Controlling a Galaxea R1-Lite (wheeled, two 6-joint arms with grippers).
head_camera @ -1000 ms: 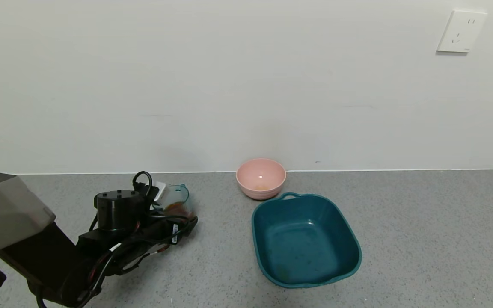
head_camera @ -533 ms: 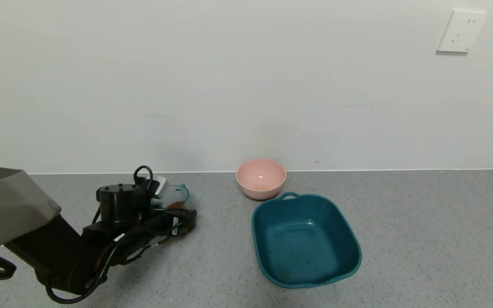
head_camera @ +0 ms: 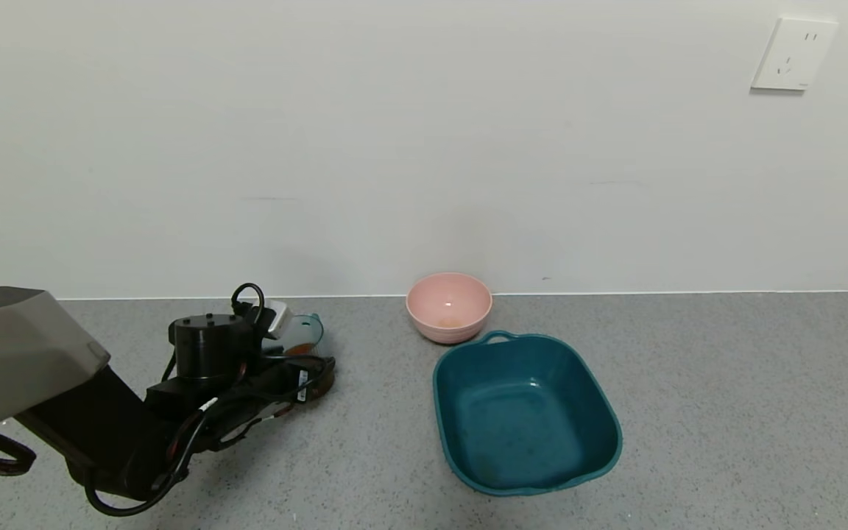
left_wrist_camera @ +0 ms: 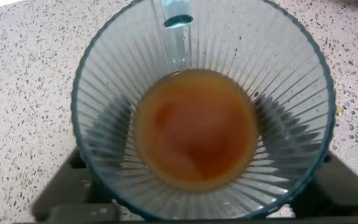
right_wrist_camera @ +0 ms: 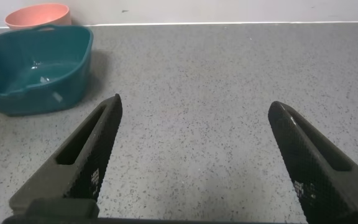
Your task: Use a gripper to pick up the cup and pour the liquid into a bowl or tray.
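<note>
The clear blue-grey ribbed cup [head_camera: 305, 336] stands at the left of the counter with brown-orange liquid [left_wrist_camera: 194, 127] in its bottom. My left gripper [head_camera: 311, 358] is closing around the cup. In the left wrist view its dark fingers [left_wrist_camera: 112, 127] show through the cup's ribbed wall [left_wrist_camera: 291, 93] on both sides. The dark teal basin [head_camera: 601, 412] lies to the right of the cup, apart from it, and it also shows in the right wrist view [right_wrist_camera: 73, 68]. My right gripper [right_wrist_camera: 196, 102] is open and empty over bare counter, out of the head view.
A round pink bowl [head_camera: 468, 324] with a little orange residue stands behind the basin, close to the wall. A grey speckled counter [head_camera: 726, 405] stretches to the right. A white wall socket [head_camera: 792, 55] is high on the right.
My left arm with the cup has shifted slightly toward the wall. The cup looked larger and more tilted a second ago. The basin and pink bowl have not moved.
</note>
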